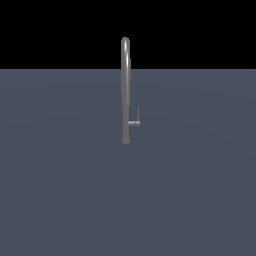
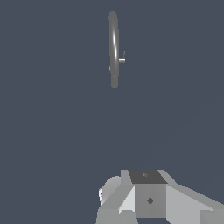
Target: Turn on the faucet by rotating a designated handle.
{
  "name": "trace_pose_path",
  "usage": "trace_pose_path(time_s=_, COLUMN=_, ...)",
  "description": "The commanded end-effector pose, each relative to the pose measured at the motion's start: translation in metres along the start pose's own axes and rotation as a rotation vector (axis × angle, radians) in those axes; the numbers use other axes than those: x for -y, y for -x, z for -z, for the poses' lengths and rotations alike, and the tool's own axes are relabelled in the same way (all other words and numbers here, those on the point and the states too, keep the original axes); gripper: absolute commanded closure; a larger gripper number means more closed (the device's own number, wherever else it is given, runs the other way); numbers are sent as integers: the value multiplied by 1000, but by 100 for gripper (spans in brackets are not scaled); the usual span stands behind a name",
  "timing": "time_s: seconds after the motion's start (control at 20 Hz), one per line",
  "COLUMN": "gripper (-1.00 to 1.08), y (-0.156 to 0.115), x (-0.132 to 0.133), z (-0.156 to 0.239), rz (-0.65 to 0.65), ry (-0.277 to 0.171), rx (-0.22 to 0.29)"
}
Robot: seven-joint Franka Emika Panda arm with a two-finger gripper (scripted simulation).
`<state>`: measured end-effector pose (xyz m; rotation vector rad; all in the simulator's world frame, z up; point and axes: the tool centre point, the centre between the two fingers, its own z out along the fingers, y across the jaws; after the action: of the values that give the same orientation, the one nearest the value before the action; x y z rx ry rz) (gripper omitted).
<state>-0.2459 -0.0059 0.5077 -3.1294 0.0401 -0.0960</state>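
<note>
A bare simulated scene, no real room; a flat grey-blue floor (image 1: 60,200) under a black void; a lone faucet (image 1: 125,90) stands well apart from the claw (image 2: 144,197).

Dim flat render, sharp; glare streak on faucet (image 2: 113,48).

The faucet (image 1: 125,90), a tall slim grey metal tube with an arched top, stands upright; its handle (image 1: 135,120), a short stub with a thin upright rod, juts toward the exterior view's right
</note>
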Motion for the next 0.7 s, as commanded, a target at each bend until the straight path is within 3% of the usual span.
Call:
trace_pose_path(time_s=0.0, gripper=108, y=0, x=0, z=0, rz=0, ry=0, rx=0)
trace_pose_path(time_s=0.65, gripper=108, y=-24, x=2, z=-5, rz=-54, ry=-49, rx=56)
